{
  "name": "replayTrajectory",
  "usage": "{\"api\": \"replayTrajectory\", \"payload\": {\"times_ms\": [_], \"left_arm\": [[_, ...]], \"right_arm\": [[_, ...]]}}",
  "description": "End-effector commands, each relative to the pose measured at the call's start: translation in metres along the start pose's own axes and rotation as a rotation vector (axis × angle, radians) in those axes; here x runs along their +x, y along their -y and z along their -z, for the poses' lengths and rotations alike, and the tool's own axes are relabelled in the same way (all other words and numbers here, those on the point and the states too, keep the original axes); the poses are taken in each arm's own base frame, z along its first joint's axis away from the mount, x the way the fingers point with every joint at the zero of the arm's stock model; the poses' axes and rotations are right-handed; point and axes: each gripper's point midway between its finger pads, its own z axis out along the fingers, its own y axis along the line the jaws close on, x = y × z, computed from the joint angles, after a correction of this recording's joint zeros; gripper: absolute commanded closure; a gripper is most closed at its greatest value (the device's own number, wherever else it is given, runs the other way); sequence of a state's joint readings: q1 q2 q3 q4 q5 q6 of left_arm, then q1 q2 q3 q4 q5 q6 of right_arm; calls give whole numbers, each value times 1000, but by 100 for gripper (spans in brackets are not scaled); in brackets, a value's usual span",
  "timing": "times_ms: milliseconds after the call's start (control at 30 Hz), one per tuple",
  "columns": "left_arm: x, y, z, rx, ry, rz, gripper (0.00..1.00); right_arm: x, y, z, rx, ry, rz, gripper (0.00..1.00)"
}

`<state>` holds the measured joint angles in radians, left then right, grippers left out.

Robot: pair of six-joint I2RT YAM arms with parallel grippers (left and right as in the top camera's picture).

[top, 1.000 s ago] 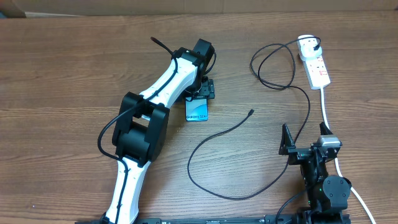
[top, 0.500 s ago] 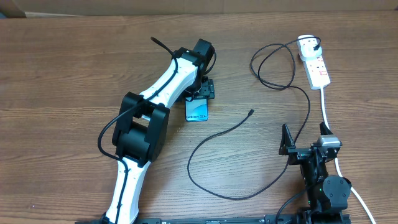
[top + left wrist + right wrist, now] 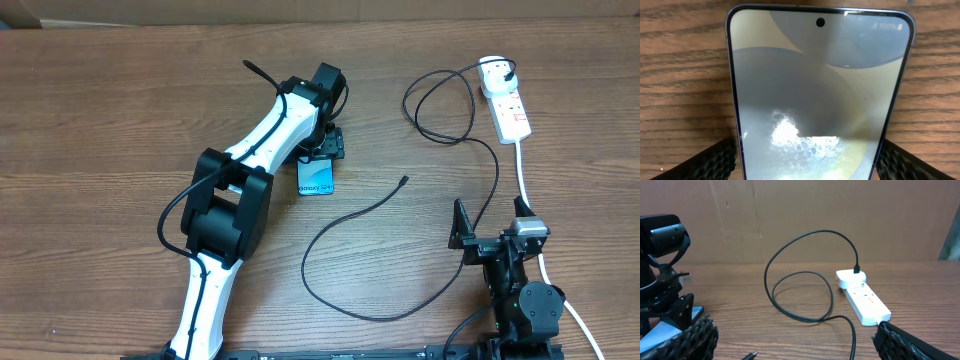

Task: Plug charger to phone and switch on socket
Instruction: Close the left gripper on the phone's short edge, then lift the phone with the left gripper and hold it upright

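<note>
Left jaws clamp the slim, glossy phone (image 3: 820,100) by its edges; right jaws' knurled pads (image 3: 695,337) gape wide.

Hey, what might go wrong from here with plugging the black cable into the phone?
The left gripper pinches the slim blue-white smartphone only by its long edges, so it may pivot or slip under insertion force. The thin black charger cable lies in loose loops, its connector tip free on the wooden table; pulling it might drag the small white extension strip.
</note>
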<state>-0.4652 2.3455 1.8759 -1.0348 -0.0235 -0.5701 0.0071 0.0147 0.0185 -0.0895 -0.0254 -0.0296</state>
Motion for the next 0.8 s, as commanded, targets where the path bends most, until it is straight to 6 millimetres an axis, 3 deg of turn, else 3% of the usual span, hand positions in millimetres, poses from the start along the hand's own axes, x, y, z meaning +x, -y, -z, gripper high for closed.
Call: {"api": "replayTrajectory", "payload": {"times_ms": [0,767], "left_arm": [[33,-8,-39,-52,-125,9,16],[35,-6,-39,-55,-125,18,21]], "right_arm": [[2,0,0,1,4,5,0],[2,0,0,2,4,5,0]]}}
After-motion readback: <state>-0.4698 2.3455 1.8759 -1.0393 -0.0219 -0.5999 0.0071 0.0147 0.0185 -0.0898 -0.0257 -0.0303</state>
